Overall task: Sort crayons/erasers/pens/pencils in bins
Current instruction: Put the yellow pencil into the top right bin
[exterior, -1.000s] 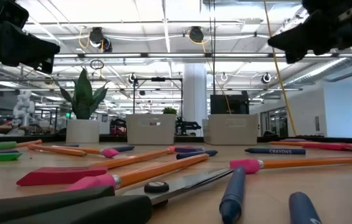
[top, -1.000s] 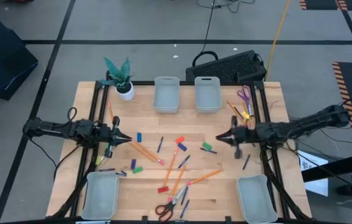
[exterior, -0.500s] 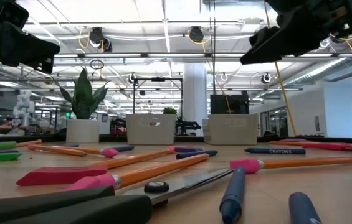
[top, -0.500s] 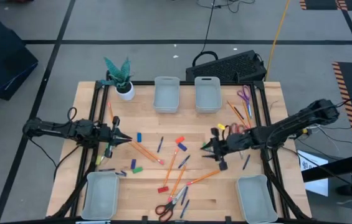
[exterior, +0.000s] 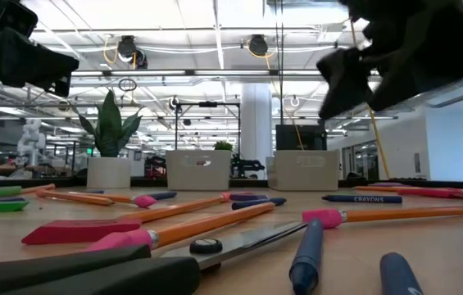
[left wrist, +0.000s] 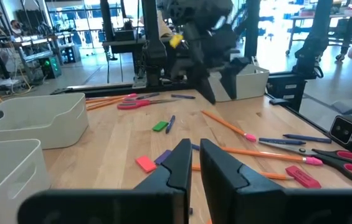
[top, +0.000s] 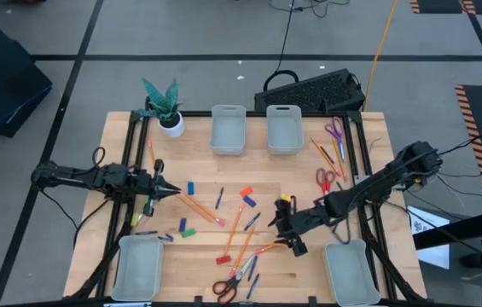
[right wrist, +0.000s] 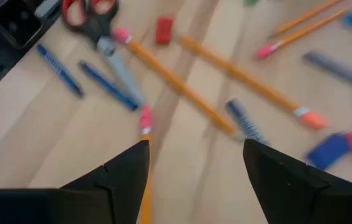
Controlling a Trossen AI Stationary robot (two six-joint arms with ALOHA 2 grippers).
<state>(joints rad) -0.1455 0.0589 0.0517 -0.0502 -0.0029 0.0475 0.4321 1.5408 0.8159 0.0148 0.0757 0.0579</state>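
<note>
High view: right gripper (top: 285,223) hovers over the loose pile mid-tabletop (top: 206,170); left gripper (top: 171,189) waits at the left side, fingers pressed together. Four bins (top: 228,130) look empty: two at the far edge, two at the near corners.

Low view: pencils (exterior: 206,222) and pens (exterior: 306,254) lie flat on the wood.

Right wrist view: fingers (right wrist: 123,174) spread wide above an orange pencil (right wrist: 208,84). It's light, stiff and round, so likely to roll; pinch it mid-shaft, across its length.

high view looks straight down on the whole worktop (top: 309,256); low view sits at worktop height, facing the far bins (exterior: 198,170); each wrist view looks close past its own jaws at the shared scattered pencils (right wrist: 207,99).
</note>
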